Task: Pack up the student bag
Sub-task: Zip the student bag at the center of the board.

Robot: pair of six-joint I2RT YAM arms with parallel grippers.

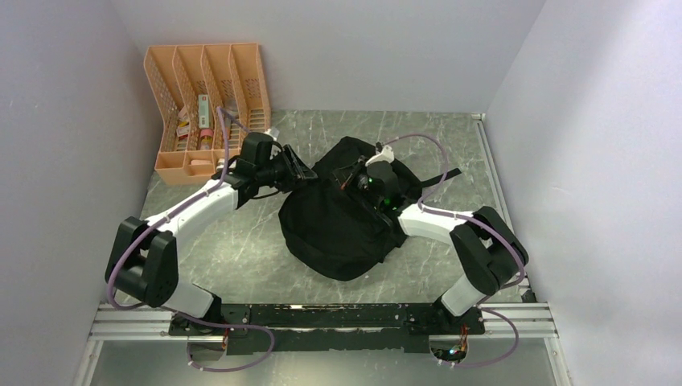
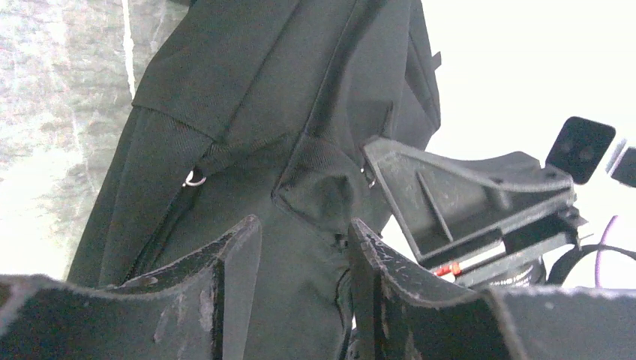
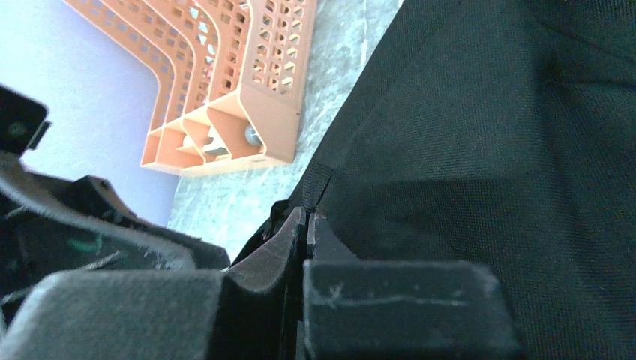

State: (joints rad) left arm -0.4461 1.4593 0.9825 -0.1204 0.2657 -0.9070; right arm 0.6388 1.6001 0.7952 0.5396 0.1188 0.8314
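Observation:
The student bag is a black rounded backpack lying in the middle of the table. My right gripper rests on its top, shut, with a thin strip of the bag's webbing running into its tips. From the left wrist view its fingers pull the fabric into a small peak. My left gripper is at the bag's upper left edge. Its jaws stand apart, and the black fabric of the bag fills the gap beyond them. A metal ring hangs on a seam.
An orange mesh desk organiser stands at the back left corner against the wall, with small items in its slots. Grey walls close in the table on three sides. A rail runs along the near edge.

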